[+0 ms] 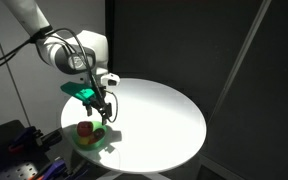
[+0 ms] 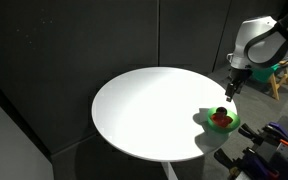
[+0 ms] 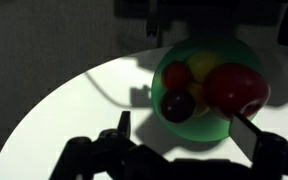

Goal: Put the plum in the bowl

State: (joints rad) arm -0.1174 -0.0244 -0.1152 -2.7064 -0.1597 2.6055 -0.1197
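A round white table (image 1: 164, 110) fills the middle of the scene; its top is plain and brightly lit, and the arm throws a hard shadow across it. Matte black panels (image 2: 44, 50) close the room off behind it in both exterior views, with a pale slanting strut (image 1: 246, 60) crossing the dark backdrop. Beyond the table's edge, dark equipment with blue parts (image 1: 14, 150) sits low down, and a light wooden frame (image 2: 277, 80) shows behind the arm.

The bowl (image 3: 199, 125) stands close to the table's rim. In the wrist view the plum (image 3: 177, 104) lies inside it, on the side facing the camera, just beside the larger red-orange fruit (image 3: 236, 87); a yellow piece (image 3: 204, 68) and another red piece (image 3: 176, 75) lie behind them.

The gripper (image 3: 181, 122) hangs above the bowl, clear of it, its dark fingers (image 3: 122, 122) spread wide with nothing between them. A teal-green part (image 1: 81, 90) sits on the wrist
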